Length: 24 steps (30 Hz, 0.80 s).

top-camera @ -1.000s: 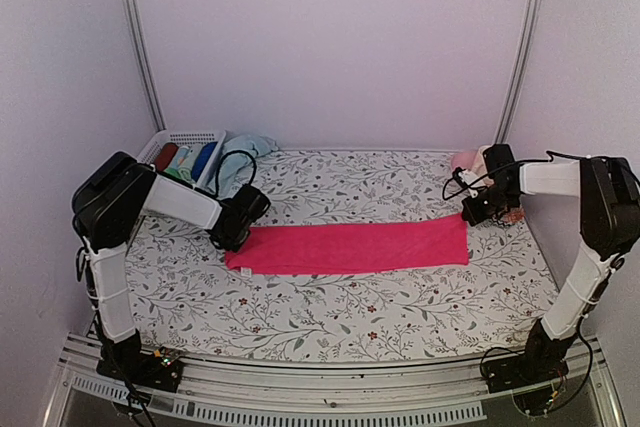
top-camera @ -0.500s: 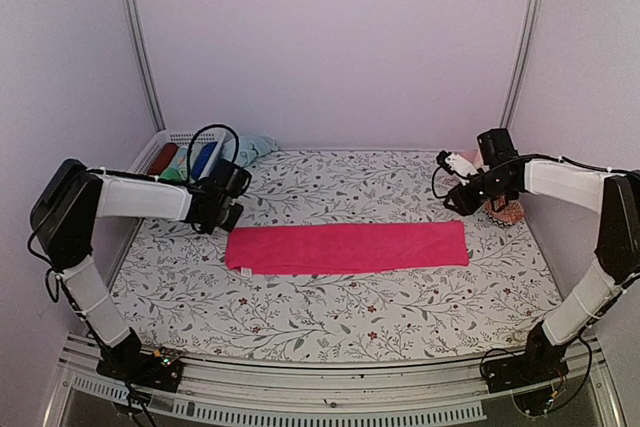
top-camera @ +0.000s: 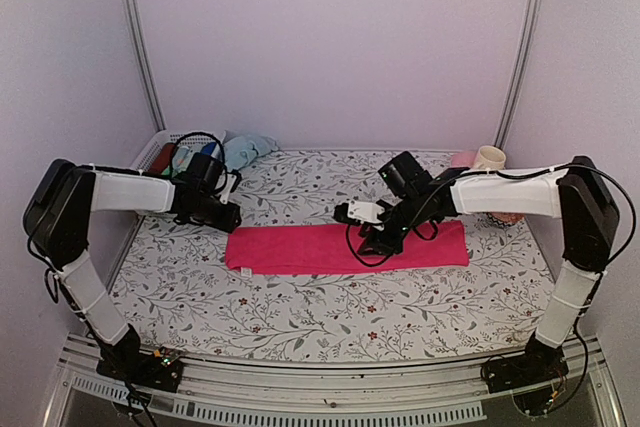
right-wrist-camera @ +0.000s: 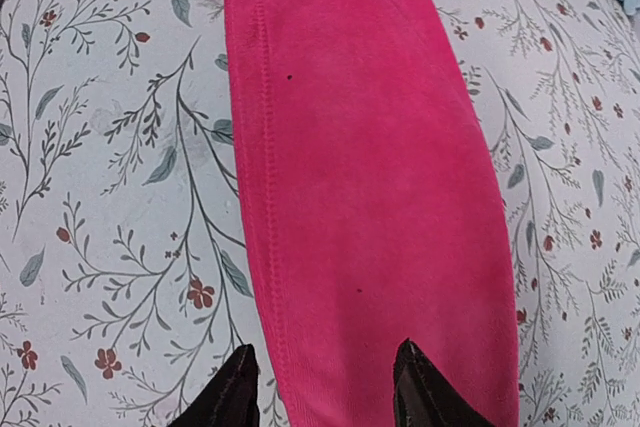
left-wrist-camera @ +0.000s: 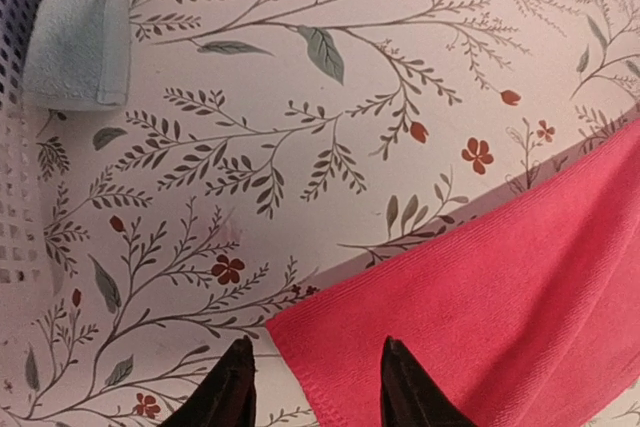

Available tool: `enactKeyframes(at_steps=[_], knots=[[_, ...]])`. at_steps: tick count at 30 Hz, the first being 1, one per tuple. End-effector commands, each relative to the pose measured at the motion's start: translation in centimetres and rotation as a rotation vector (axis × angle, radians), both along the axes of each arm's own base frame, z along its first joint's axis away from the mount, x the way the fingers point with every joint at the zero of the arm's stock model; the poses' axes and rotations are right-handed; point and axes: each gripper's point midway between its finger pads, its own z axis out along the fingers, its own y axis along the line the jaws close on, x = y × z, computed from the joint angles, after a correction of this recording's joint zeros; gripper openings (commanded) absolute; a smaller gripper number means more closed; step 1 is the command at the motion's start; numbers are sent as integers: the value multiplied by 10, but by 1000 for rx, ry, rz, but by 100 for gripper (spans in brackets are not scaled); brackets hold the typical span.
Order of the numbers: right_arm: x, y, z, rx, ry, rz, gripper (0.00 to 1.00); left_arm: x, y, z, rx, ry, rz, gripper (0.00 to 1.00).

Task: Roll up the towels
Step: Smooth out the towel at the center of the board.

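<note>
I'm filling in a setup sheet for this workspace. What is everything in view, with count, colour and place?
pink towel: one, bright pink, flat across the table's middle
blue towel: one, pale blue, crumpled at the back left beside the basket
basket: one, white mesh, back left corner, partly hidden by the left arm
rolls: count unclear, red and dark blue showing, in the basket
cup: one, cream, back right corner
tablecloth: one, white with a floral print, covering the table
left gripper: one, black, open, above the pink towel's far left corner
right gripper: one, black, open, above the pink towel's middle
</note>
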Motion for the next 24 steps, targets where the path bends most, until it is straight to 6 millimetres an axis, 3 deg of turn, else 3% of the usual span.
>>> enactKeyframes(at_steps=[1, 7, 10, 14, 18, 24], knots=[[3, 29, -14, -29, 12, 19, 46, -17, -15, -5, -168, 111, -20, 38], [9, 39, -38, -67, 49, -43, 40, -27, -23, -2, -249, 139, -4, 13], [12, 38, -47, -90, 50, -68, 37, -28, -30, -6, -274, 164, -13, 6], [12, 42, -54, -87, 70, -80, 35, -27, -31, -16, -244, 174, 1, 4], [7, 52, -45, -64, 52, -46, 41, -24, -24, -23, -198, 169, 31, 3], [1, 78, -33, -30, -14, 28, 42, -20, -16, -33, -144, 169, 57, 2]])
